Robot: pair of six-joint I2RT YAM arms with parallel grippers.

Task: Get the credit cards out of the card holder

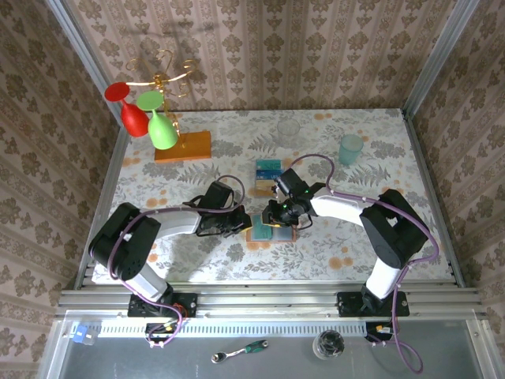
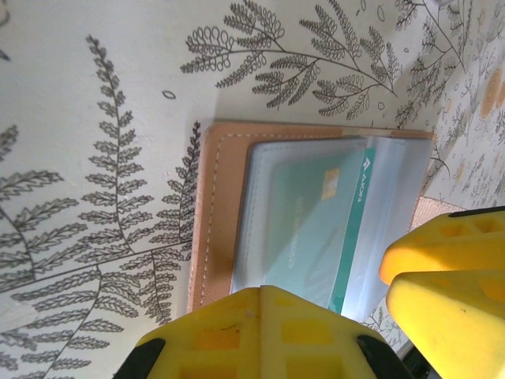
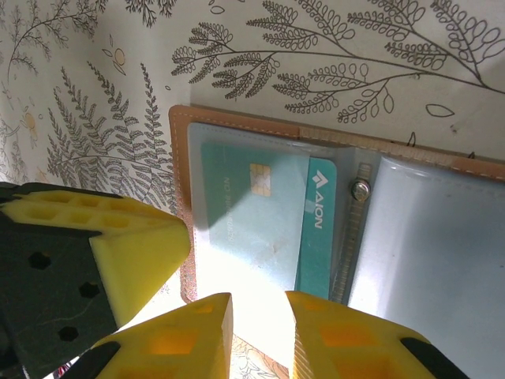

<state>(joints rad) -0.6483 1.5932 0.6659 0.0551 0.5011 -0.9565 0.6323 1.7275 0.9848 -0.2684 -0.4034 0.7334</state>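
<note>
1. Card holder [image 1: 268, 234]: lies open on the desk [image 1: 197, 166], between both grippers.
2. Teal credit card [image 3: 260, 213]: inside a clear pocket; lower end lost in glare.
3. Left gripper [image 2: 260, 324]: jaws together at the holder's edge; contact point cut off.
4. Right gripper [image 3: 260, 316]: jaws narrowly apart over the pocket; nothing visibly clamped.

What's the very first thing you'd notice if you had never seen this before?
Probably the bright red and green glasses on a golden stand at the table's far left corner. Next comes the open card holder near the middle of the table, with a teal card tucked in its see-through pocket. The yellow left pincer and right pincer crowd close over it.
</note>
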